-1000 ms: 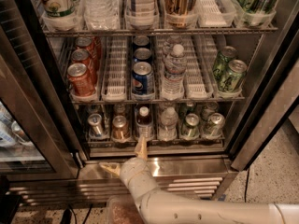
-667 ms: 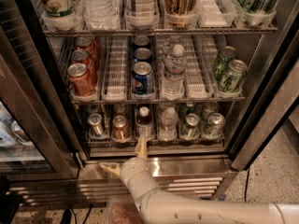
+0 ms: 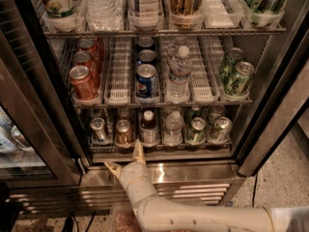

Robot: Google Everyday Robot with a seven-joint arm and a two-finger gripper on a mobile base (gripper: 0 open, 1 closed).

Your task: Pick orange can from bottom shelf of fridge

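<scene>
Camera view shows the fridge [image 3: 268, 98] with its door open. The gripper [image 3: 125, 159] sits low in the frame, left of centre, just in front of the steel base and below the bottom shelf [image 3: 159, 148]. Its two fingers [image 3: 138, 150] are spread wide, one pointing up toward the shelf and one out to the left, with nothing between them.

The orange can [image 3: 123, 132] stands upright at the front of the shelf, second lane from the left. A silver can [image 3: 99, 129] is just beside it on the left and a dark bottle [image 3: 148, 126] just beside it on the right. The can is up and to the left of the upper fingertip and apart from it.

This looks like the approach step, with no grasp made yet. The next move calls for raising the gripper to can height and turning the fingers to straddle the can. It then pushes forward into the narrow lane without knocking the neighbours, and closes.
</scene>
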